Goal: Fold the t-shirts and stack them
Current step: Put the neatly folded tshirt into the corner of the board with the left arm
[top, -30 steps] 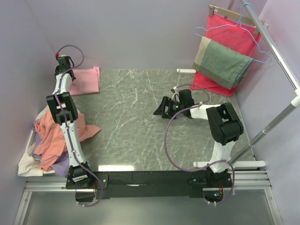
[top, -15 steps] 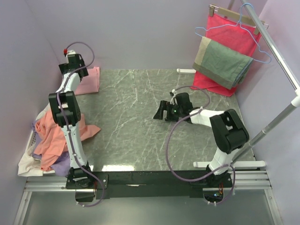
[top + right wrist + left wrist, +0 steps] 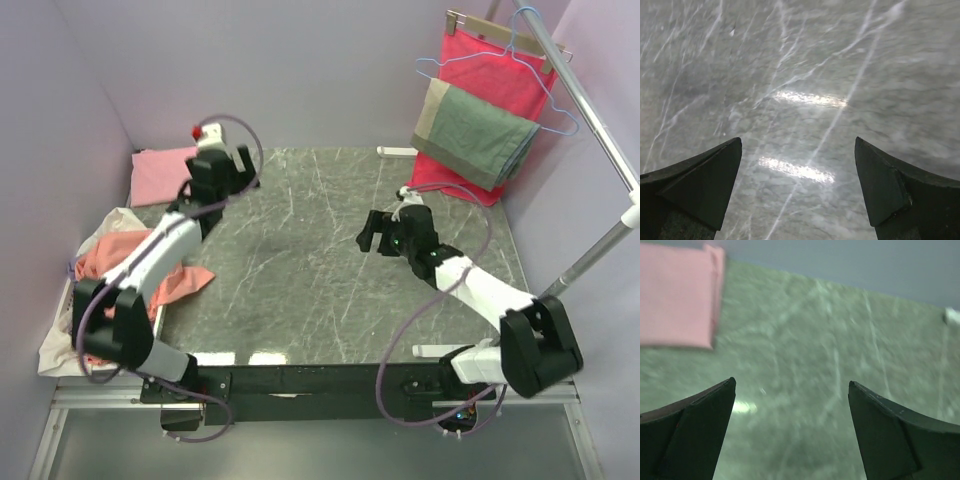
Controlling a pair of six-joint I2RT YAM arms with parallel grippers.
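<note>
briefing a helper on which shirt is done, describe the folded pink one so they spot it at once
On the grey marble-patterned tabletop, look to the far left corner. The light pink cotton t-shirt lies there folded into a flat, tidy rectangle. Its neighbours nearer along the left edge are a crumpled heap of salmon-orange, white and lilac shirts.

even bright light; glare streaks the table (image 3: 805, 100), left wrist view blurred.
</note>
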